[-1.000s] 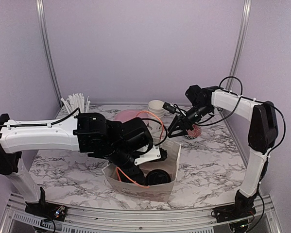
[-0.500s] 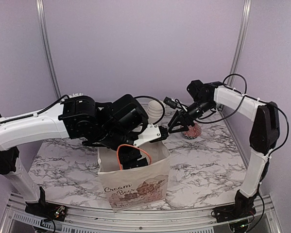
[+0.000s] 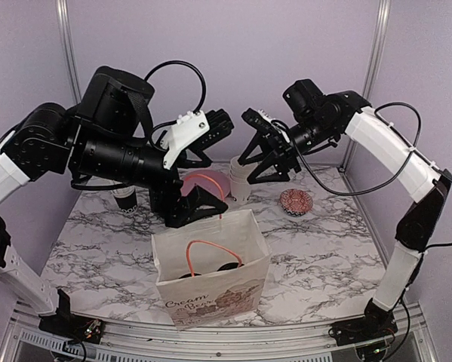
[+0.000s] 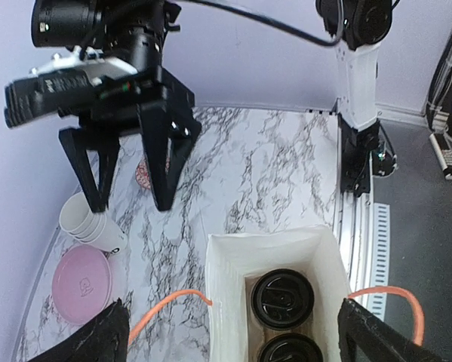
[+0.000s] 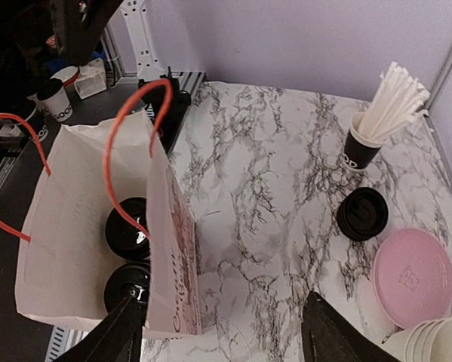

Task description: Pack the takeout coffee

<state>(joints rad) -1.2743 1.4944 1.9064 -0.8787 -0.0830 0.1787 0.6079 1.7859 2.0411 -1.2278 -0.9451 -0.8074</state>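
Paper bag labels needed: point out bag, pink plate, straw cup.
paper bag (image 3: 210,285), top external view, front wall.
pink plate (image 5: 412,277), right wrist view, bare centre.
straw cup (image 5: 359,154), right wrist view, black side.

The left arm (image 3: 37,136) and the right arm (image 3: 384,143) are both up high and bend in toward each other. The left gripper (image 3: 210,166) points to the right, with its jaws spread wide and nothing in them. The right gripper (image 3: 265,170) points down and left, wide apart too and holding nothing. The two grippers are near each other but do not touch.
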